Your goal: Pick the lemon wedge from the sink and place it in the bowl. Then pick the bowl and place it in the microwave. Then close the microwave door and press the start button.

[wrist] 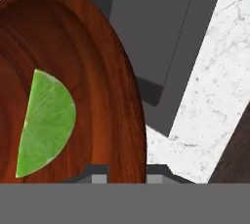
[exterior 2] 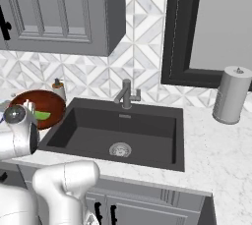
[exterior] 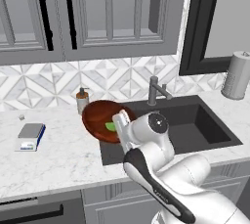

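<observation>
- Lemon wedge lies inside the bowl, flat side up, on the bowl's inner slope. First step of the task looks done.
- Bowl is tilted and appears lifted at the left corner of the sink, overhanging basin and bench. Judged: it is being carried off toward the microwave.
- Claw: two finger tips straddle the bowl's rim, one inside, one outside, set narrowly. Reads as clenched on the rim; a rim pinch suits a wide shallow bowl too broad to span.
- Tilt is a risk: the wedge could slide toward the low side if the bowl tips further.
- Hand view gives the rim grip and the wedge's texture; the base views hide the fingers behind the wrist.
- Left base view adds a soap bottle just behind the bowl, a small scale-like device on the bench to the left, and the faucet.
- Right base view shows the basin floor with its round drain, and a paper towel roll on the bench to the right.
</observation>
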